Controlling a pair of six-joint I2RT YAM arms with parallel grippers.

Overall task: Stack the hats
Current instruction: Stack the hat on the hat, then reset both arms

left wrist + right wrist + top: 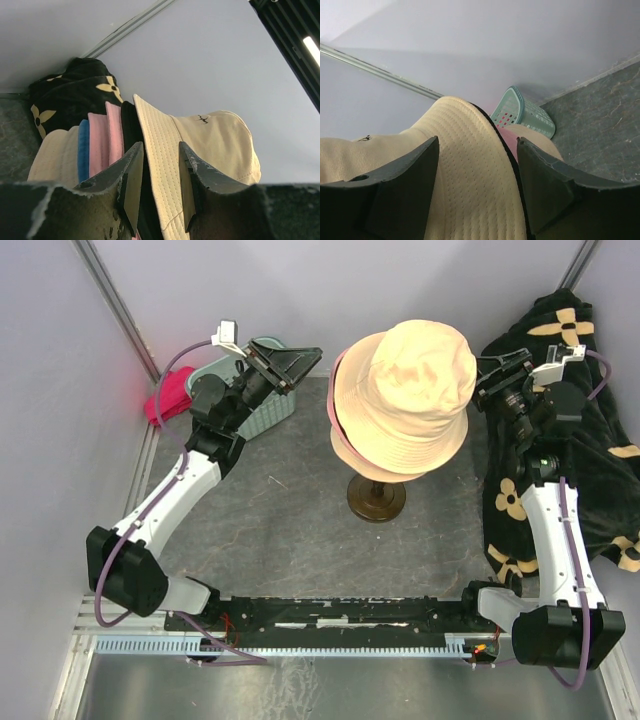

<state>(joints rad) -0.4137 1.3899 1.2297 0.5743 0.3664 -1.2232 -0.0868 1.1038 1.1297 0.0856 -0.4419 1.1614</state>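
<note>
Atop pink, blue and black fabric hats [102,137] on a dark round-footed stand [376,500]: cream soft bucket hat [405,390]; left gripper [160,150] parted narrowly, right gripper [478,142] spread wide, both empty.

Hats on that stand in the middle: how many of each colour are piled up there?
cream hat, on top: 1
black hat: 1
pink hat: 1
blue hat: 1
pale tan hat, lowest: 1
Total: 5
Below the top one only brim edges show, in the left wrist view, so the pink band could be more than one hat.
</note>
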